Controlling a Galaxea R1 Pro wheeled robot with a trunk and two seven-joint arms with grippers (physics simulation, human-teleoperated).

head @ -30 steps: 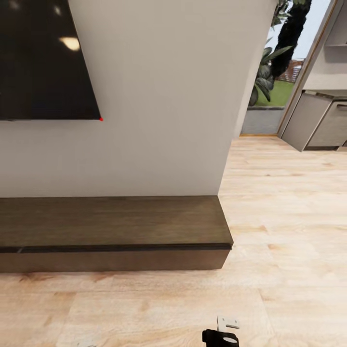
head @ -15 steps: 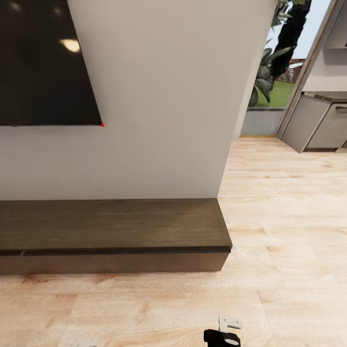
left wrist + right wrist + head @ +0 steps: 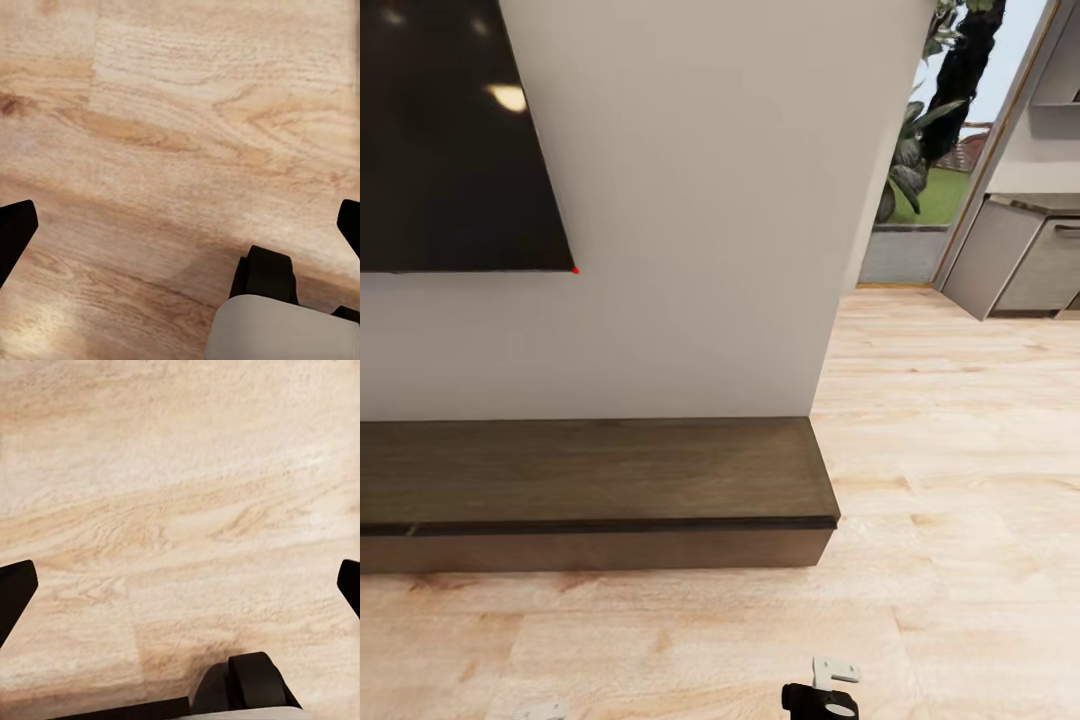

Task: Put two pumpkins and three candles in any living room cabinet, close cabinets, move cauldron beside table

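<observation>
Your left tool (image 3: pixel 180 225) is spread wide, its dark fingertips (image 3: pixel 15 232) sitting at opposite edges of the wrist view with nothing between them but the pale wood floor (image 3: pixel 187 112). Your right tool (image 3: pixel 180 585) is just as wide, holding nothing and touching nothing above the same planks. In the head view, the cabinet (image 3: pixel 590 480) lies ahead against the white wall (image 3: pixel 700 200), its drawers closed and its flat top bare. A dark screen (image 3: pixel 450 140) hangs on the wall above the cabinet's left part. Grey kitchen cupboards (image 3: pixel 1025 260) stand far right.
</observation>
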